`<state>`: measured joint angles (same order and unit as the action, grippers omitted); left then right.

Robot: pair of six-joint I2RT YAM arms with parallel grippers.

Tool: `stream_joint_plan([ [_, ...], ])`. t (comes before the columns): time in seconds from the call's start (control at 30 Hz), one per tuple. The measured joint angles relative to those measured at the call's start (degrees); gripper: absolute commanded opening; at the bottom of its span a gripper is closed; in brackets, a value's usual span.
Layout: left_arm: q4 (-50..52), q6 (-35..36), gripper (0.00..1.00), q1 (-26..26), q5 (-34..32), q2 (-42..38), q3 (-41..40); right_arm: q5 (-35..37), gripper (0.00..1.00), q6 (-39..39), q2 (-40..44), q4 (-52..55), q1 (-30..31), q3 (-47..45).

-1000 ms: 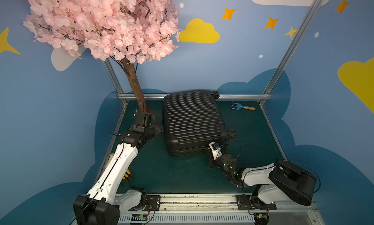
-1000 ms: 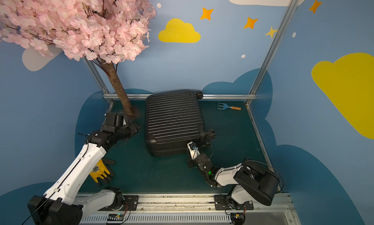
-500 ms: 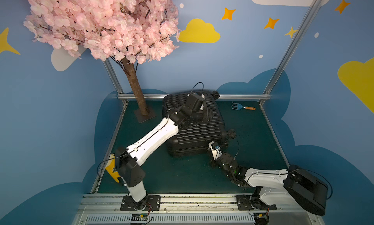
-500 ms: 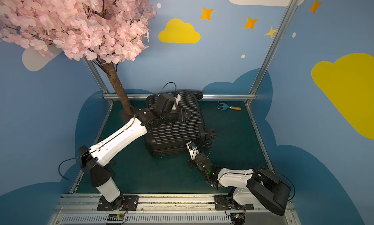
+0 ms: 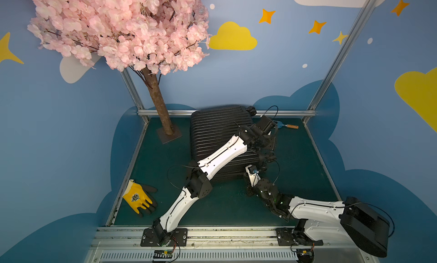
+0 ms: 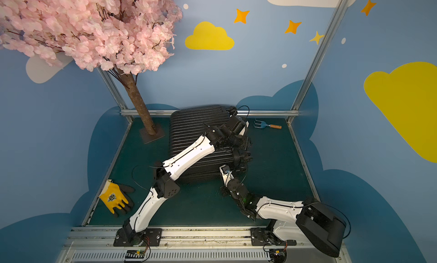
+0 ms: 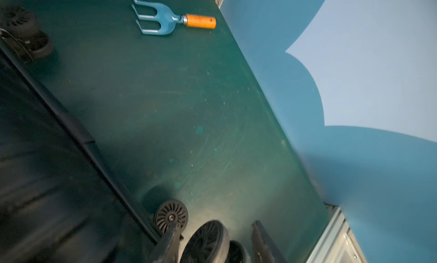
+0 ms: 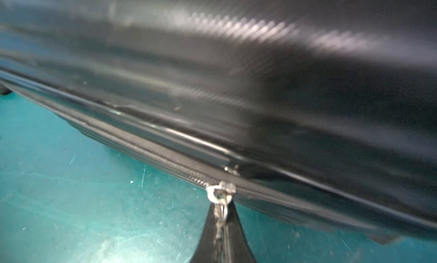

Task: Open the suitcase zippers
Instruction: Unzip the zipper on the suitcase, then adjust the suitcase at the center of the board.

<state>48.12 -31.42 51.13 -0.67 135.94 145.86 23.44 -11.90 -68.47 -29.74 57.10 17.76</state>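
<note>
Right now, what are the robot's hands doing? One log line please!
left gripper: open, beside suitcase wheels | right gripper: shut on zipper pull | suitcase: lying flat

Left arm point(image 5: 222, 155), by the tree point(image 5: 156, 96) a second ago, has swung across the suitcase point(image 5: 212, 131); left gripper point(image 7: 214, 232) now hangs beside the right-side wheels point(image 7: 171, 216), leaving the glove point(image 5: 137, 199) in full view.

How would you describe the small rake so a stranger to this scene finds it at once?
Find the black suitcase lying in the middle of the green floor. Beyond its wheeled side, near the back corner post, lies the rake. It alone has blue prongs and a short orange handle; the glove, yellow and black, lies at the opposite front edge.
</note>
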Motion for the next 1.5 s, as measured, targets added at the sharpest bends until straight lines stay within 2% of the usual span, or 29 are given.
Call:
stream_joint_plan([
  [0.37, -2.99, -0.52, 0.50, 0.68, -3.21, -7.54, -11.61, 11.43, 0.00, -3.54, 6.03, 10.34, 0.17, -0.11],
  [0.6, -4.35, -0.50, 0.50, 0.74, -3.72, -11.43, -16.98, 18.23, 0.00, -3.80, 6.27, 11.47, -1.09, -0.35],
  [0.93, -7.02, 0.04, 0.47, 0.20, -7.87, -14.91, -22.36, 12.68, 0.00, -3.76, 7.72, 10.58, -13.20, -1.03],
  [1.1, -7.54, 0.13, 0.46, -1.11, -9.38, -16.48, -24.90, 4.39, 0.00, -4.76, 4.00, 4.61, -23.71, -0.94],
  [1.17, -7.89, 0.13, 0.46, -1.16, -10.03, -17.31, -26.18, 1.25, 0.00, -4.09, 1.40, 0.83, -25.92, -0.94],
  [1.33, -6.14, 0.00, 0.55, -1.49, -12.74, -23.89, -33.27, -2.08, 0.00, -2.89, 0.68, -2.49, -25.99, -1.81],
  [1.5, 0.94, -0.17, 0.60, -2.58, -16.76, -32.94, -40.72, -1.46, 0.00, -2.56, 5.38, 4.57, -17.38, -1.44],
])
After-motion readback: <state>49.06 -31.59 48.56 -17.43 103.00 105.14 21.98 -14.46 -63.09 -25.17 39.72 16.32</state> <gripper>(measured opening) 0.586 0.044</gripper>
